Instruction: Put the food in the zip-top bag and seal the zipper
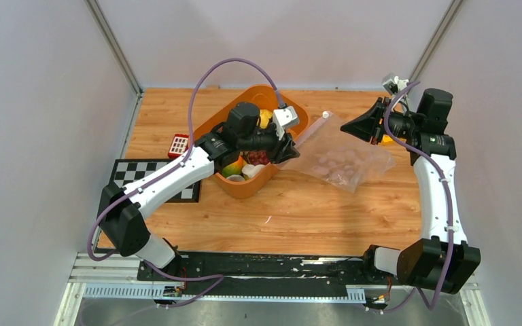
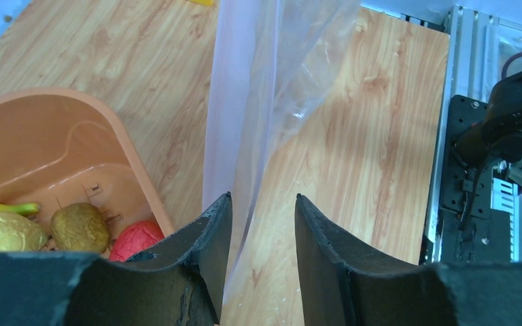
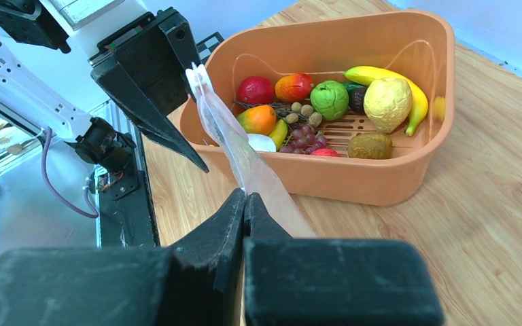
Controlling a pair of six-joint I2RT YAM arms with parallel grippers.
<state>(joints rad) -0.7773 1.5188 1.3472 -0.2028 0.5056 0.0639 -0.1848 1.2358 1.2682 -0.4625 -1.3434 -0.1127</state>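
- The right gripper (image 3: 245,201) is pressing its jaws fully together on a thin edge of the zip-top bag (image 3: 239,151), with the clear film coming up out from between the fingers
- The left gripper (image 2: 263,201) is standing partly open, its jaws clearly apart; the bag's film (image 2: 258,102) is hanging down through the gap, close along the finger on the basket side, and I cannot tell whether it is touching
- In the overhead view, the left gripper (image 1: 287,146) is hovering at the basket's right rim, and the right gripper (image 1: 353,128) is reaching in from near the desk's right edge
- The zip-top bag (image 1: 343,163) is stretching between the two grippers, its body hanging in the air above the desk's far right part
- The zipper (image 1: 311,129) is showing as a faintly pinkish strip running from the left gripper toward the far edge
- The food is sitting in the orange basket (image 3: 380,183) at the middle of the desk's far side: lemon (image 3: 387,102), banana (image 3: 418,102), green apple (image 3: 329,100), kiwi (image 3: 370,145), grapes (image 3: 302,136), mango (image 3: 258,119)
- A checkerboard (image 1: 153,178) is lying by the desk's left edge
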